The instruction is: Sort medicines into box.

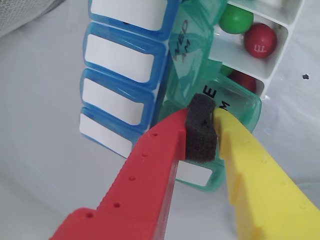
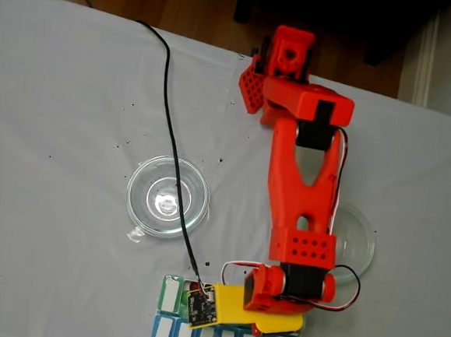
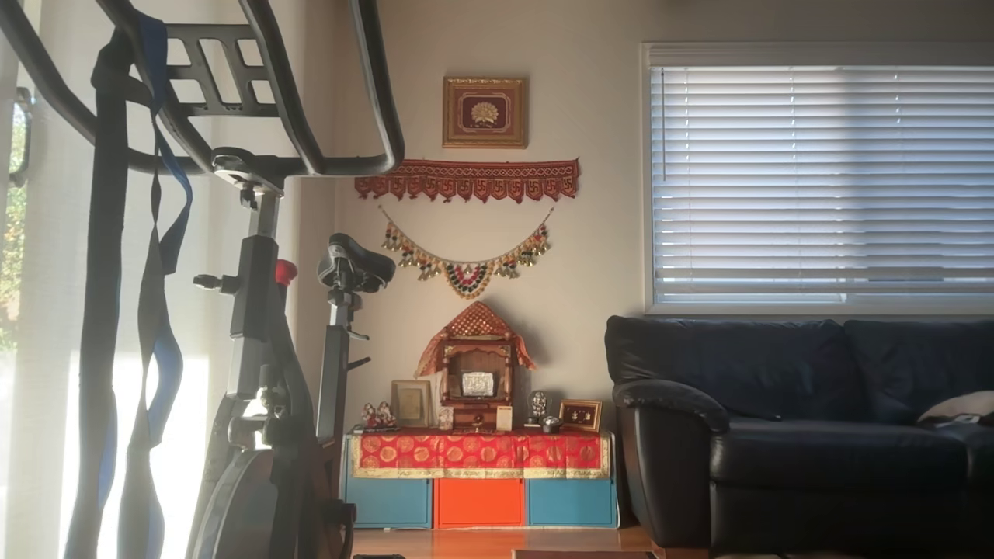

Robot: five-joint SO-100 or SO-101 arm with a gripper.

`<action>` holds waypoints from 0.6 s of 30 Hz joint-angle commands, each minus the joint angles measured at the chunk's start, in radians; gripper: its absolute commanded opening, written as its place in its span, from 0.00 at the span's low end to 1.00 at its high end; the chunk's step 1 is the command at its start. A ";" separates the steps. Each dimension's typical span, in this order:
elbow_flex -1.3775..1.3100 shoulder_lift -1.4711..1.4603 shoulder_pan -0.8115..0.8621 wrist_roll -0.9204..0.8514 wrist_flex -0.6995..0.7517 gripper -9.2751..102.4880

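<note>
In the wrist view the box (image 1: pixel 120 57) lies under my gripper (image 1: pixel 201 117), a blue row of lids at left joined to a green row. The red finger (image 1: pixel 150 170) and yellow finger (image 1: pixel 250 170) stand close together with a black foam pad (image 1: pixel 201 135) between their tips. The pad rests on a tilted green lid (image 1: pixel 235 102). An open white compartment at the top right holds a green pill (image 1: pixel 236 19) and a dark red pill (image 1: pixel 260 40). Beneath the tilted lid, another dark red pill (image 1: pixel 245 80) peeks out. In the fixed view the box (image 2: pixel 170 297) sits at the bottom edge.
In the fixed view a clear glass dish (image 2: pixel 167 197) stands on the white cloth left of the arm (image 2: pixel 302 190), and a second dish (image 2: pixel 356 241) lies partly behind the arm. A black cable (image 2: pixel 170 125) runs across the first dish. The other view shows a living room.
</note>
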 commanded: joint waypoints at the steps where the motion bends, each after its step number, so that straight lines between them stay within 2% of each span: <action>1: -0.094 0.021 -0.018 -0.011 0.028 0.09; 7: -0.195 -0.078 -0.018 0.000 0.126 0.09; 14: -0.164 -0.133 -0.035 0.005 0.106 0.09; 18: -0.144 -0.072 -0.032 0.000 0.095 0.09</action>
